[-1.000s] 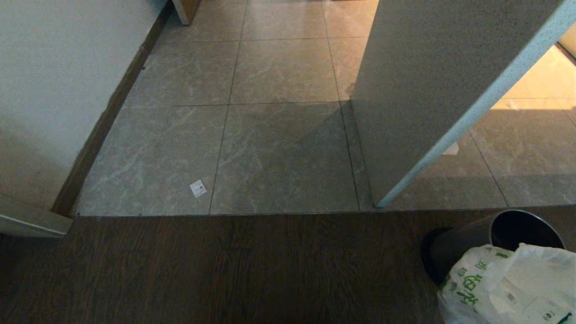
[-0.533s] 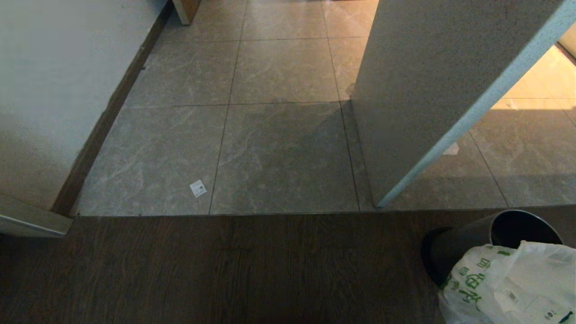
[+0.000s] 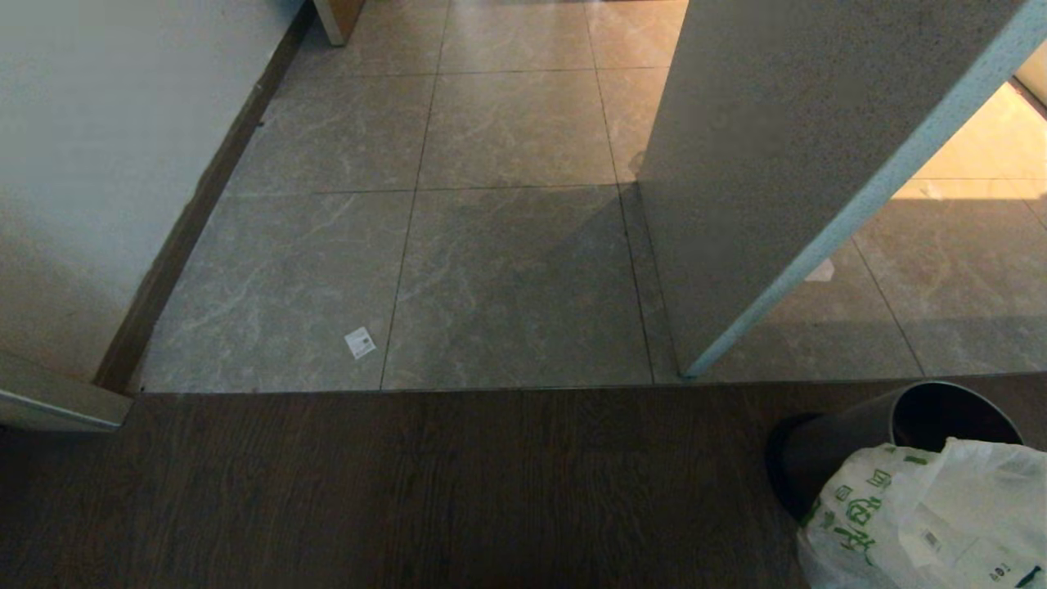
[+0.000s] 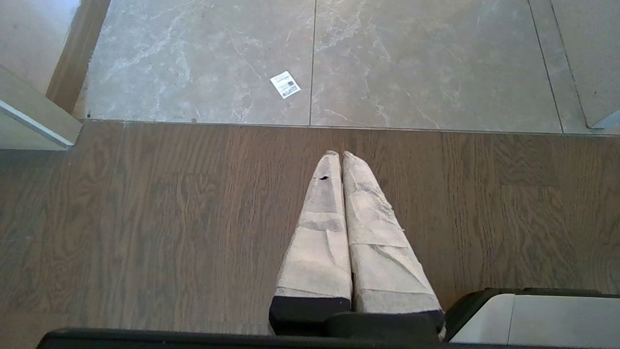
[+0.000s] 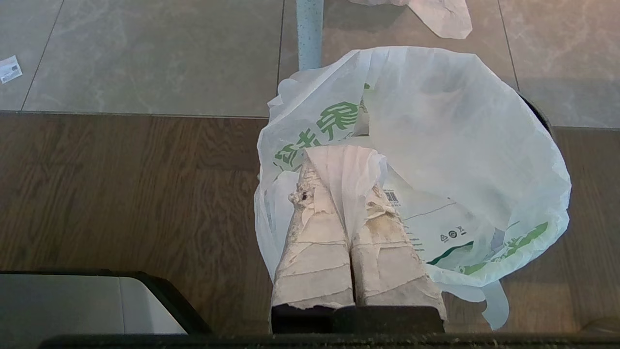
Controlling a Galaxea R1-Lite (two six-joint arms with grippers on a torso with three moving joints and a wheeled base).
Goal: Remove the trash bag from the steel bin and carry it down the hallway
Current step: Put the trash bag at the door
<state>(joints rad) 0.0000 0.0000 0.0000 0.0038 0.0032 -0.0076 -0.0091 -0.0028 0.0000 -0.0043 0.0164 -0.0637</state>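
My right gripper (image 5: 345, 167) is clamped shut on a pleated fold of the thin translucent white plastic trash bag with green print (image 5: 436, 160), the fingers pinching the film together right at the tips. The bag balloons out beyond and around my fingertips, so its bulk lies forward of the hand, over the mouth of the small round steel bin with the dark shiny body (image 3: 851, 446). In the head view that bin stands on the dark wood-grain floor (image 3: 409, 491) at the lower right corner of what I see, its open top tipped away from me, with the bag's bulging white body in front of it and partly above its rim. From here I cannot tell whether the bag's bottom is clear of the bin.

My left gripper (image 4: 338, 154) hangs closed and empty over bare wood planks, well apart from the bag, so the right arm is the one that counts.

The grey-beige marbled tile hallway (image 3: 507, 245) begins just past the wood floor's far edge and runs away ahead and to my left, between the white wall with the dark baseboard (image 3: 98, 164) and the speckled white wall corner (image 3: 777, 164). I judge the carry must take the bag leftward round that corner.
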